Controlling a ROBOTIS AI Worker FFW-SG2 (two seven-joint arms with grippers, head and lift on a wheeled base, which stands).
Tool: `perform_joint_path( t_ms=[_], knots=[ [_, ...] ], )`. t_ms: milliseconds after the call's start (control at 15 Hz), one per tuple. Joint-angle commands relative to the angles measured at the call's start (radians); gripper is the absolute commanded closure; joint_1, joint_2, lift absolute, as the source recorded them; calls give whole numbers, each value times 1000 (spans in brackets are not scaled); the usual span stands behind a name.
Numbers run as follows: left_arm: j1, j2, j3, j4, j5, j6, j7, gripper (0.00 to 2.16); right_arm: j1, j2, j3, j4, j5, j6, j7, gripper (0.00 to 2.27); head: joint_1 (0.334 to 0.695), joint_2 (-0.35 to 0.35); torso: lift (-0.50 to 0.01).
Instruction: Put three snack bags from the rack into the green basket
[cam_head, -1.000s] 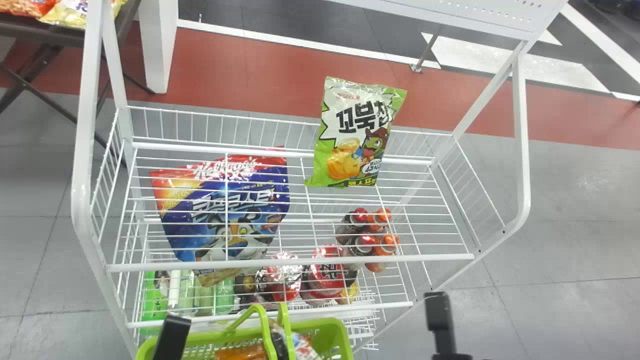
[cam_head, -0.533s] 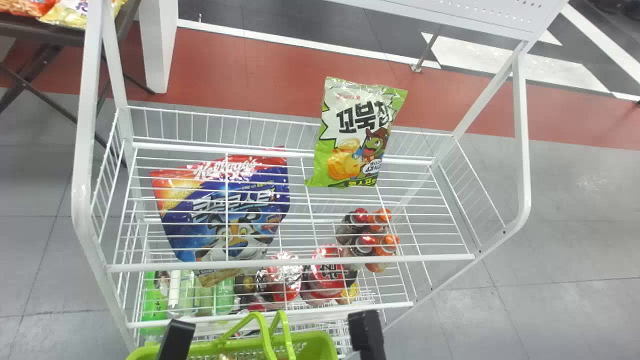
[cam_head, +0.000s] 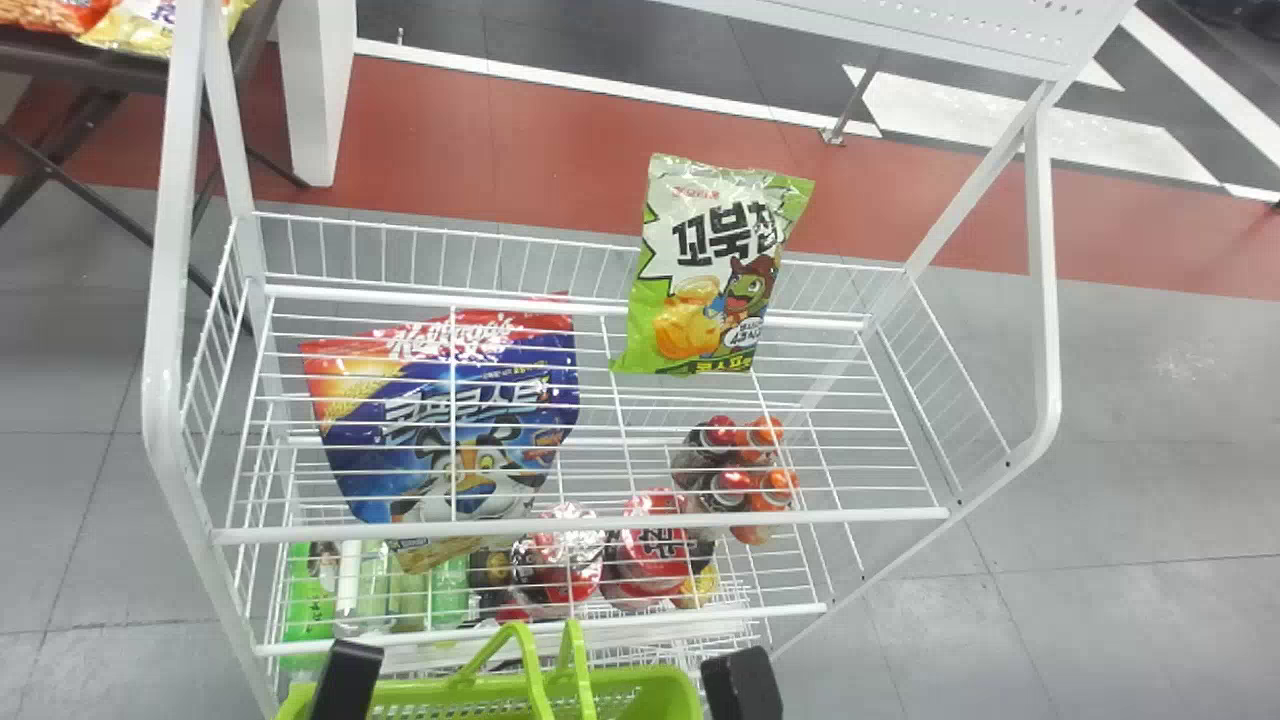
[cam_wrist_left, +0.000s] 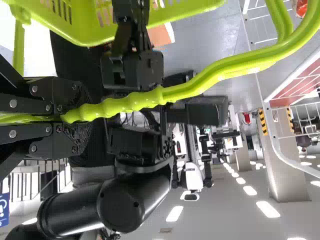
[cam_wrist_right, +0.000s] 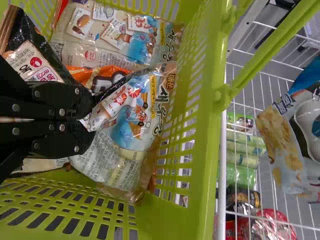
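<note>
Right end effector (cam_head: 742, 685) at the near green basket (cam_head: 645, 678), clenched on a corner of a snack bag (cam_wrist_right: 132, 107).
Near: left end effector (cam_head: 345, 680) at left, clenched around the basket's handle (cam_wrist_left: 200, 85); the pinched bag lies inside the basket among other snack bags (cam_wrist_right: 90, 37). Relative to the first frame, the right end effector has shifted left, from well right of the basket to beside its right rim in the head view, and the basket sits slightly nearer. Beyond: white wire rack (cam_head: 580, 525), with drink bottles (cam_head: 725, 487) and a blue cereal bag (cam_head: 450, 430) at left, seen through the wires. Far, right of centre: green-and-white snack bag (cam_head: 715, 270) at the rack's far rail, position unchanged.
</note>
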Motion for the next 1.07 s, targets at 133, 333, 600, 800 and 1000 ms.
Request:
perform_joint_path(
  t_ms=[133,333,600,800,1000],
  knots=[
    [-10,-3,0,7,0,-2,1,1278,56,-9,-83,-230,10,226,-9,-2,695,-350,0],
    [-10,-3,2,7,0,-2,1,1278,61,-5,-132,-287,9,266,-23,53,695,-350,0],
    [-10,-3,14,7,1,-2,-2,1278,85,20,-187,-336,9,63,-31,63,695,-350,0],
    [-10,-3,14,10,1,-6,-3,1278,96,34,-201,-329,10,-280,-23,63,695,-350,0],
    [-10,-3,12,10,1,-9,-3,1278,107,58,-189,-249,15,-694,0,66,695,-350,0]
  ],
)
